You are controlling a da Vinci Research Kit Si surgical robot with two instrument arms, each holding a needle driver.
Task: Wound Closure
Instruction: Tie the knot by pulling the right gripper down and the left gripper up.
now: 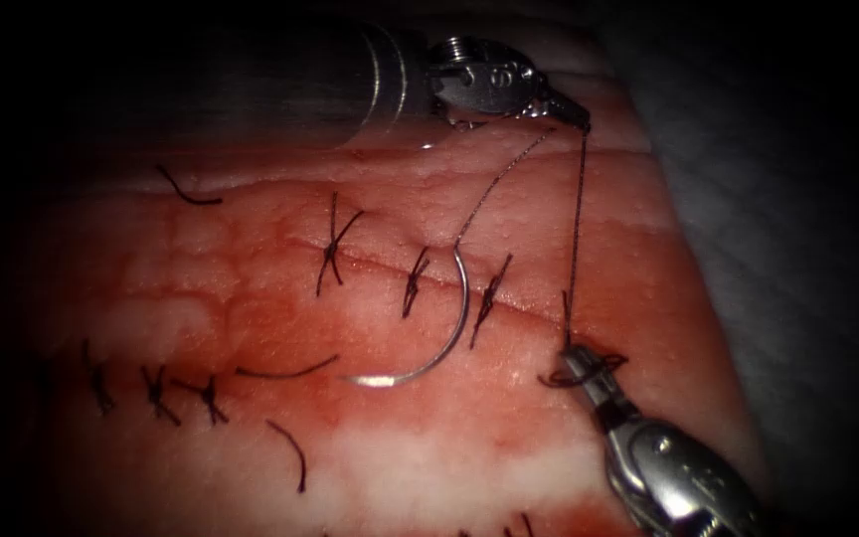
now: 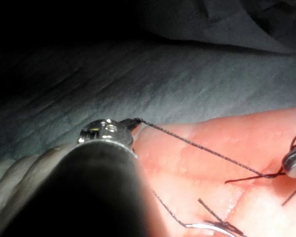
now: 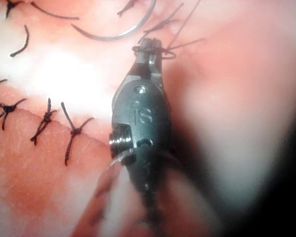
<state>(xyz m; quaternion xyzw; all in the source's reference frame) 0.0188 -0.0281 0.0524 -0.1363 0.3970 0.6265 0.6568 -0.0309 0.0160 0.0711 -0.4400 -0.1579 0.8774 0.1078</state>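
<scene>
Jaws, left tool (image 1: pixel 581 116): closed on the thread (image 1: pixel 576 229), above the cut (image 1: pixel 449 283).
Jaws, right tool (image 1: pixel 577 364): closed, with thread loops around them, at the cut's right end.
Needle (image 1: pixel 452 333): lying free on the tissue (image 1: pixel 251 308), across the cut, between stitches.

On my monitor, the left tool (image 1: pixel 577 111) ends a dark, smooth cylindrical shaft (image 1: pixel 280 85) finished by a bright ribbed metal collar. Its wrist is polished steel with a round threaded pulley and a stamped mark (I cannot read it), tapering to slim dark jaws. The right tool (image 1: pixel 577 363) has a rounded, silvery clevis (image 3: pixel 140 116) stamped "IS" on its face, with a small round pin hole above the letters and a threaded screw head at its side. Thin steel cables run along the body below the clevis. Its jaws are narrow, grey and short.
</scene>
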